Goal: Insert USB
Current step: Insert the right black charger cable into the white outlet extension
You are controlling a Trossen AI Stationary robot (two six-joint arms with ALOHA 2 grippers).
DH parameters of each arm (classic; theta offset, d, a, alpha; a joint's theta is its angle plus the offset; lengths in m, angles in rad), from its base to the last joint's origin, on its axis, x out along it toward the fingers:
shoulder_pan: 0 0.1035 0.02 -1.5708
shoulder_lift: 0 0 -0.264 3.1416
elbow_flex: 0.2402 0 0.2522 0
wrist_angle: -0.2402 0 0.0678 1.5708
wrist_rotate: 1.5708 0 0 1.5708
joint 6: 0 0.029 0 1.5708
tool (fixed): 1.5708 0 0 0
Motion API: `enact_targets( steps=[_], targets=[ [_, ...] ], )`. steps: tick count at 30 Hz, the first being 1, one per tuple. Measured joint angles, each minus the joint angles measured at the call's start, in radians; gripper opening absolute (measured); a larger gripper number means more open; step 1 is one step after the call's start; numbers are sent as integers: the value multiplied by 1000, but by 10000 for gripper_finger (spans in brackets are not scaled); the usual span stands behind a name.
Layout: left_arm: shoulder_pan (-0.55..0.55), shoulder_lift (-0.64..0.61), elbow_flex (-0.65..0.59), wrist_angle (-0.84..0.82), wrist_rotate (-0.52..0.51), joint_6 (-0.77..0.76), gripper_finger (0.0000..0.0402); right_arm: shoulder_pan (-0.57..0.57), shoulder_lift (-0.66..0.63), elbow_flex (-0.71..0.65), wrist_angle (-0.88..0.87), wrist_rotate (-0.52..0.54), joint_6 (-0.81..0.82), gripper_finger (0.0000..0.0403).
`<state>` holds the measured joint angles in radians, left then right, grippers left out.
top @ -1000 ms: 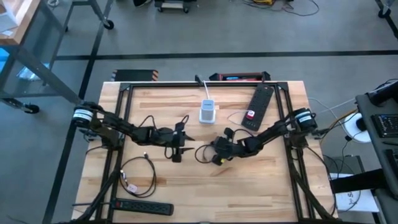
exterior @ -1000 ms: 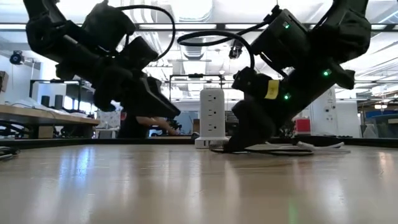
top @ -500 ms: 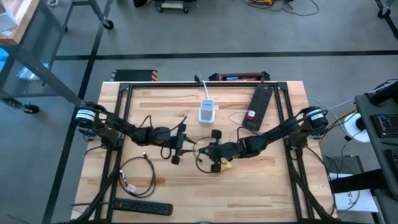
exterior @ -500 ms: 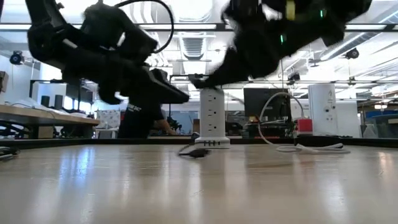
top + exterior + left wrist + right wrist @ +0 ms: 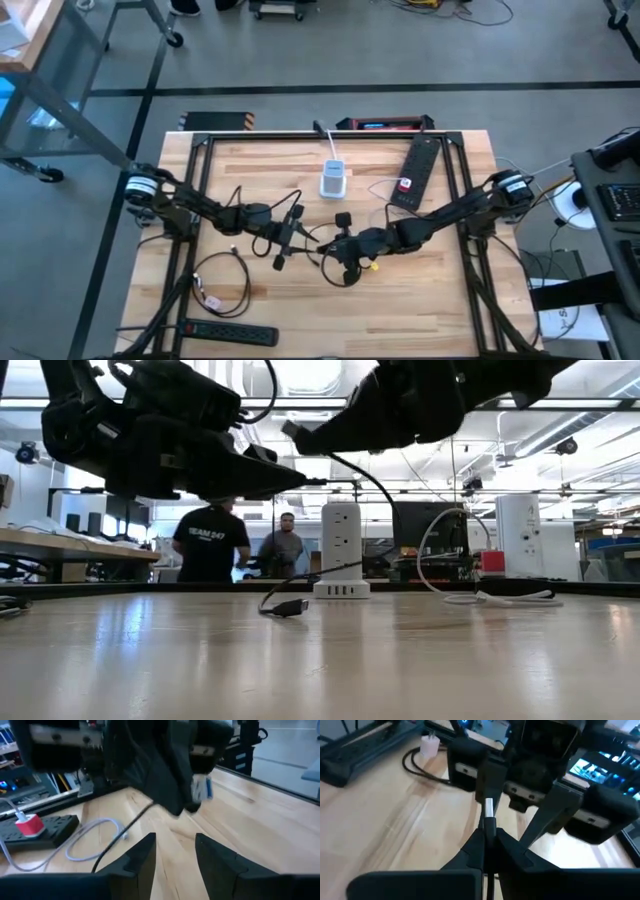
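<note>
I see a pale wood-plank table (image 5: 420, 300) in a workshop with a grey floor, two people (image 5: 212, 545) standing beyond it. My right gripper (image 5: 487, 827) is clamped on the silver-tipped USB plug (image 5: 489, 809), raised mid-table. My left gripper (image 5: 172, 852) faces it, fingers apart, near the white charging tower (image 5: 333, 179).

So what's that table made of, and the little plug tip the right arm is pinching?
The table looks like pale wood with a smooth sealed finish: grain streaks show, and it reflects light in the low view. The plug tip in the right end effector looks like bright bare metal, silvery and shiny.
</note>
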<state>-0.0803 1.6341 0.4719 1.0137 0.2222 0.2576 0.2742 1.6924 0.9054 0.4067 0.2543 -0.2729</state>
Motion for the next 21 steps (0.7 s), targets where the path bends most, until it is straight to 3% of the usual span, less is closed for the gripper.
enact_targets(
  steps=[12, 17, 21],
  targets=[
    [6, -2, -5, -9, -1, -25, 100, 3, -2, -9, 3, 0, 31, 10],
    [70, -1, -8, -49, -3, -95, 90, 2, -2, -30, 1, 13, 111, 10],
    [162, -1, -9, -49, -2, -120, 84, 0, -2, -66, -15, 127, 239, 10]
  ],
)
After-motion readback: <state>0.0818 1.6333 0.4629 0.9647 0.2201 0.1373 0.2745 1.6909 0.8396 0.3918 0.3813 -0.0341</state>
